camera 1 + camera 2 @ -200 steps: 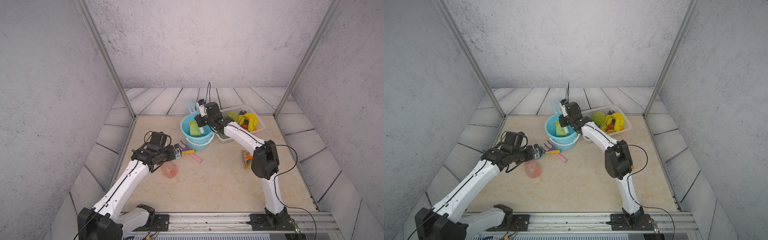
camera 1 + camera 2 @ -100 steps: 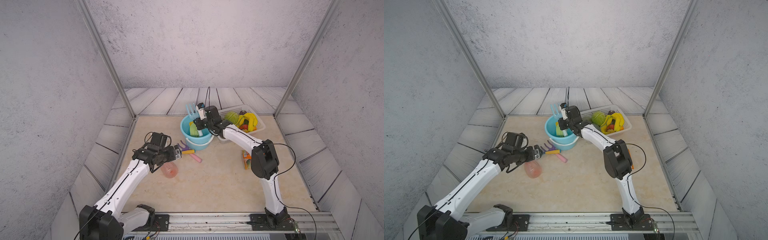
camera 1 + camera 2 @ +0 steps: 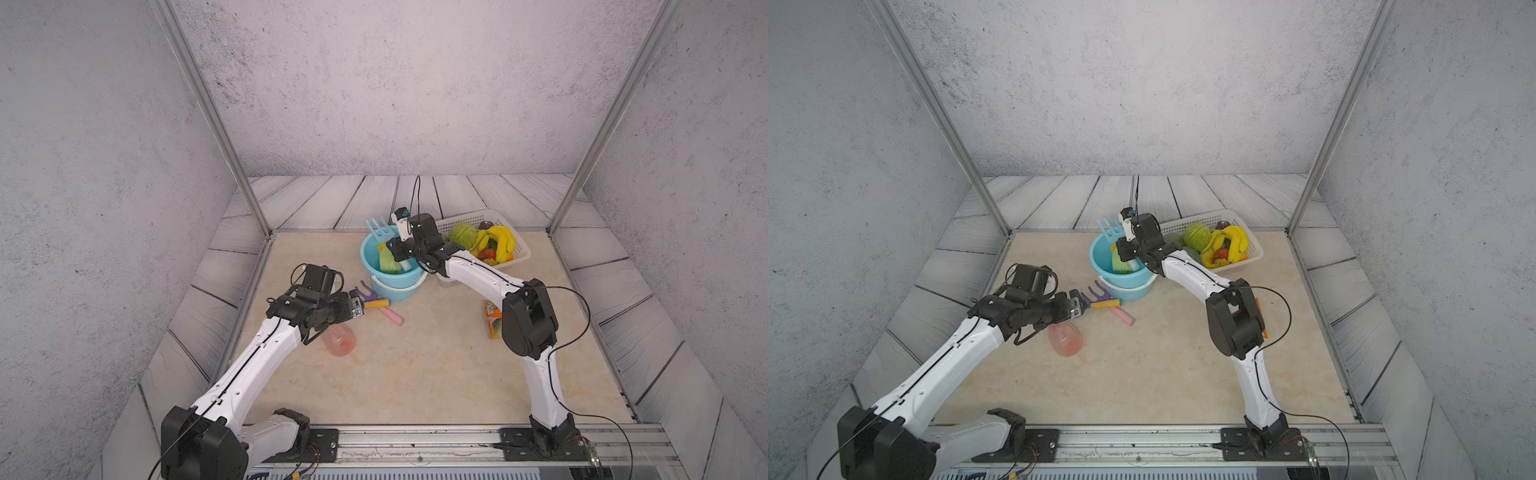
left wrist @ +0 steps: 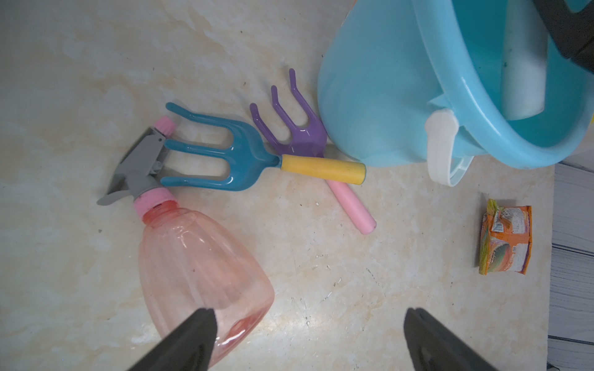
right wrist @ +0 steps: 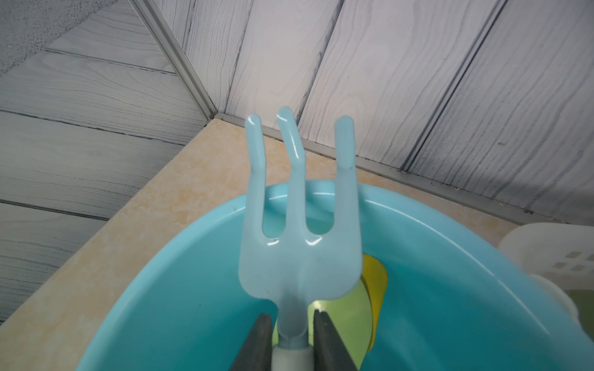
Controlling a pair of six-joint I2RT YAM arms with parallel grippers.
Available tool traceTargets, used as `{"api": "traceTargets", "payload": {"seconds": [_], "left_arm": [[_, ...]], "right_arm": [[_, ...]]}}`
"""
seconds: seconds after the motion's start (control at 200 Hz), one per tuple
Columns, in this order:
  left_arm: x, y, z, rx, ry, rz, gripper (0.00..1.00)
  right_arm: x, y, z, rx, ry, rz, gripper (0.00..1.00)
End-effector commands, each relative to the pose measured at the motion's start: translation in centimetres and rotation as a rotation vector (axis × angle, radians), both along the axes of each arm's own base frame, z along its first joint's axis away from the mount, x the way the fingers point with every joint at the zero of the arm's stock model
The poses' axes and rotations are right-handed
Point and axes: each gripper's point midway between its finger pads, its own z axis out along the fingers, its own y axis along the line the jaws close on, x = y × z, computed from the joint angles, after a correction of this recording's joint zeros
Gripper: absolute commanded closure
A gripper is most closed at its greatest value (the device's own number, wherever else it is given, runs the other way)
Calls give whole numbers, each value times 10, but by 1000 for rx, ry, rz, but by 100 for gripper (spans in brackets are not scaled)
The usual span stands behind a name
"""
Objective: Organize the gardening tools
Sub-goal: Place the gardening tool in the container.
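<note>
Blue bucket holding green shovel and yellow trowel, right gripper pinching pale fork upright inside it, fork lower than a second ago, left gripper fingers spread over spray bottle near bucket.

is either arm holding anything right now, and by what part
left gripper: open, holding nothing. right gripper: fingers flank the light-blue fork at its neck, just above the white handle, in the blue bucket; a firm grip cannot be told.
</note>
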Motion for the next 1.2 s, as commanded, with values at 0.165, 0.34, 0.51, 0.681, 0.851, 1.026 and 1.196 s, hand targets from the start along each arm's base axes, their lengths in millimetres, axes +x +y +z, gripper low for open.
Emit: {"api": "traceTargets", "payload": {"seconds": [0.165,0.34,0.51,0.681,0.851,1.026,1.196], "left_arm": [[1,4,-1,8,-3,5,2],[1,5,6,2,-13,12,2],[1,1,15,-29,-19,19,2],[3,-6,21,-78,-10,27,4],[11,-11,21,-119,11,61,7],[26,-19,13,-166,34,108,12],[43,-31,-1,-222,93,152,17]], "right_arm": [[1,-5,-3,-10,-3,-14,59],[-8,-16,33,-4,-45,-30,54],[-28,-35,72,8,-63,-60,50],[-64,-62,92,34,-8,-93,47],[-107,-92,85,41,78,-127,46],[-153,-120,56,58,158,-136,46],[-188,-148,25,41,211,-170,46]]}}
